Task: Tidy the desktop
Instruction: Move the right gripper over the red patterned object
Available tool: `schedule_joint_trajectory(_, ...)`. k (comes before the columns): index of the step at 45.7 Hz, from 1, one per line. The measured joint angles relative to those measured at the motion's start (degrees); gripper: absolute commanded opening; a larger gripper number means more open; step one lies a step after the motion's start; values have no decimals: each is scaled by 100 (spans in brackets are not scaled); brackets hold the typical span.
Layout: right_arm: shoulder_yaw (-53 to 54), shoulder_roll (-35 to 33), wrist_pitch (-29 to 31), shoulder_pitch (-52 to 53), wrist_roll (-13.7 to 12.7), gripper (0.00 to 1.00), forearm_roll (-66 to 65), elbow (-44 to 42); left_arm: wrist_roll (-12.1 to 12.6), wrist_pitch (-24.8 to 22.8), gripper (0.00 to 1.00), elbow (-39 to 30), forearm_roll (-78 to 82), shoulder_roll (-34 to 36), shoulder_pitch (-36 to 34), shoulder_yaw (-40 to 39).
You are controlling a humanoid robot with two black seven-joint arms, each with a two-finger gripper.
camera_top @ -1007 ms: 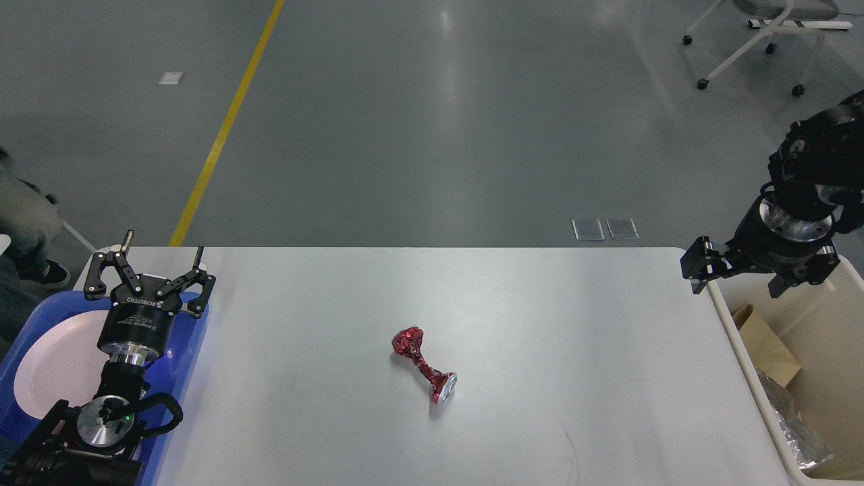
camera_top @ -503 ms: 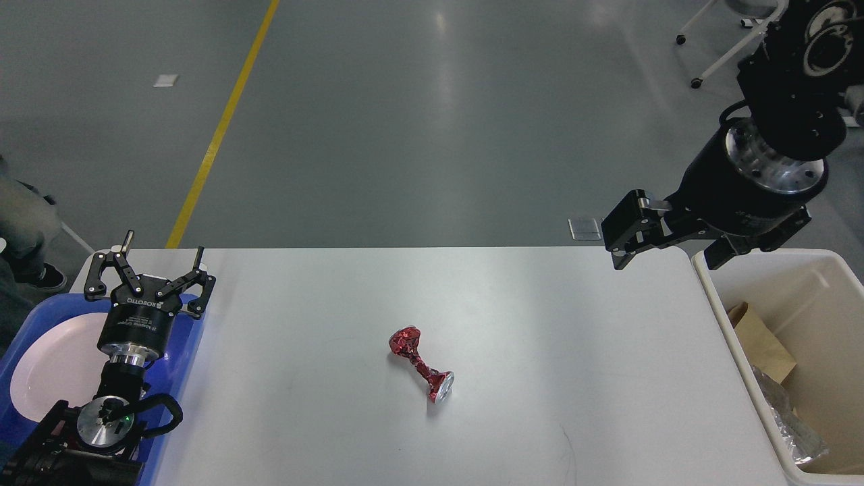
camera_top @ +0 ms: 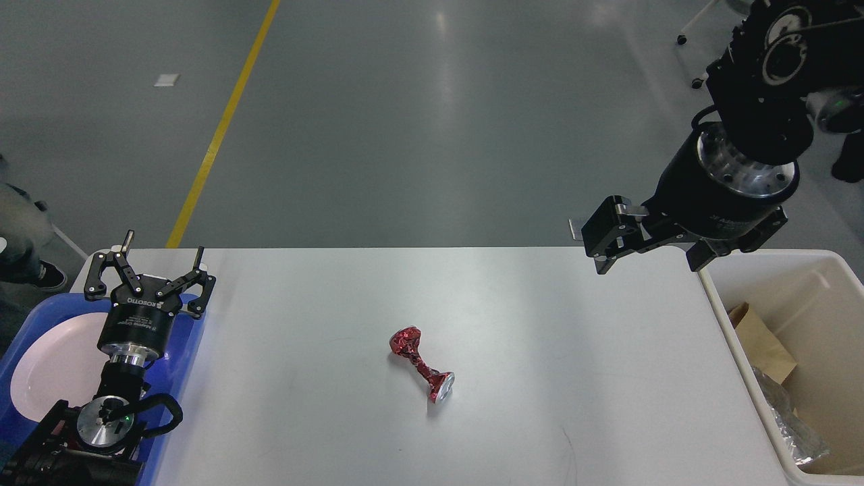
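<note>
**Crushed can sitting mid-desk**

The desktop (camera_top: 540,324) fills the lower view, with a crushed red can (camera_top: 422,364) lying near its middle. Left gripper (camera_top: 154,262) is spread wide over the blue tray (camera_top: 192,337). Right gripper (camera_top: 648,246) hangs above the far edge, fingers apart, holding nothing.

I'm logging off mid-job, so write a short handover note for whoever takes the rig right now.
Left gripper: open, empty, over the blue tray holding a white plate.
Right gripper: open, empty, raised above the desktop's far right corner, beside the cream bin.
Done: brown paper and foil already lie in the bin.
Left: one crushed red can lies mid-desktop, untouched. It probably goes in the bin; the right arm looks better placed.
</note>
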Motion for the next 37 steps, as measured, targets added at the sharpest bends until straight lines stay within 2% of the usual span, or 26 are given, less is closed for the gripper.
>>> schedule_joint_trajectory(6,615,86,-339,-1052,2,100,-110,-473,0,0,96,0,0,0,-1,0)
schedule_joint_trajectory(13,1234,497,-656,-2345,3,100,-411,-1190,0,0,96,0,0,0,-2,0)
schedule_joint_trajectory(24,2324,809,-1752,-3778,10,100,-2243,-1534,0,0,96,0,0,0,-2,0)
schedule_joint_trajectory(30,2807,1174,-1899,-4355,18,100,-3295,-1867,0,0,96,0,0,0,-2,0)
schedule_joint_trajectory(37,3173,1549,-1956,-4886,31,100,-3886,-2366,1,0,96,0,0,0,-2,0)
